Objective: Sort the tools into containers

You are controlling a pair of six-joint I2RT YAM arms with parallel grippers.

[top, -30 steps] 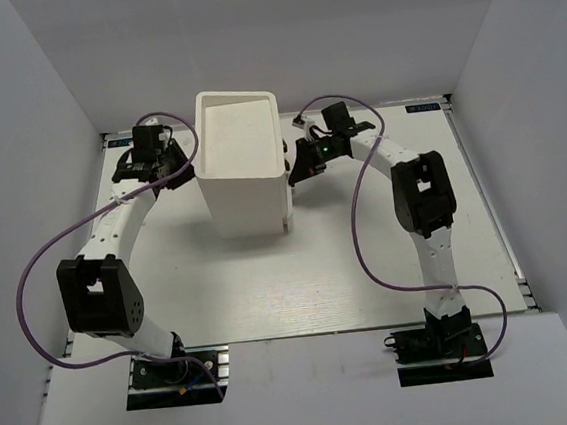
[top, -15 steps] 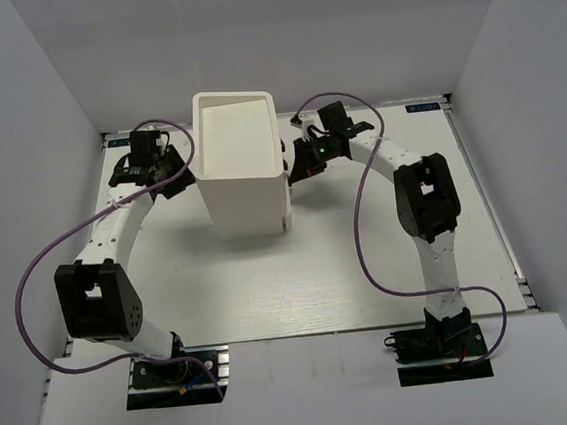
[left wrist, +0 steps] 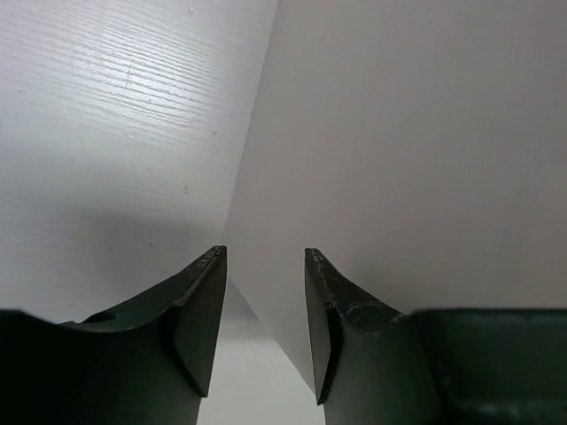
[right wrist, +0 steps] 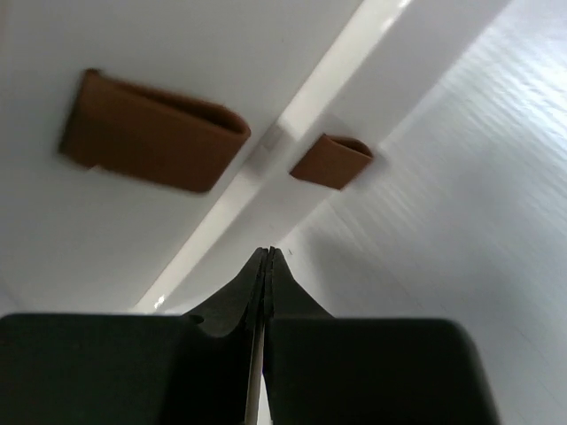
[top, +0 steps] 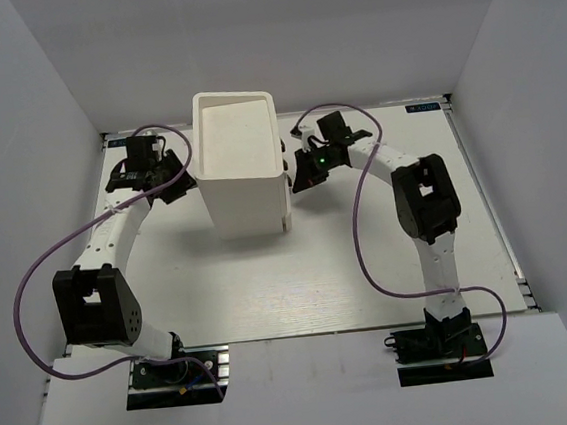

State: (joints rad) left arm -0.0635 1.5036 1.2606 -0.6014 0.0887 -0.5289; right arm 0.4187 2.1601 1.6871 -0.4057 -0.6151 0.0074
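No tools show in any view. The tall white box (top: pixel 241 166) stands at the back middle, with its drawers (top: pixel 287 187) stacked on its right side. In the right wrist view two drawer fronts carry brown tab handles, a large one (right wrist: pixel 155 133) and a smaller one (right wrist: pixel 332 162). My right gripper (right wrist: pixel 269 254) is shut and empty, its tip close to the drawer fronts just below the handles; it also shows in the top view (top: pixel 300 174). My left gripper (left wrist: pixel 264 255) is open and empty against the box's plain left wall (left wrist: pixel 399 159); it also shows in the top view (top: pixel 178 177).
The white table (top: pixel 299 271) is walled on the left, back and right. Purple cables loop from both arms. The table's bare surface (left wrist: pixel 115 133) lies to the left of the left fingers.
The box shifted slightly left a second ago. My left wrist has drawn a little nearer. My right gripper has slid slightly nearer along the drawer side.
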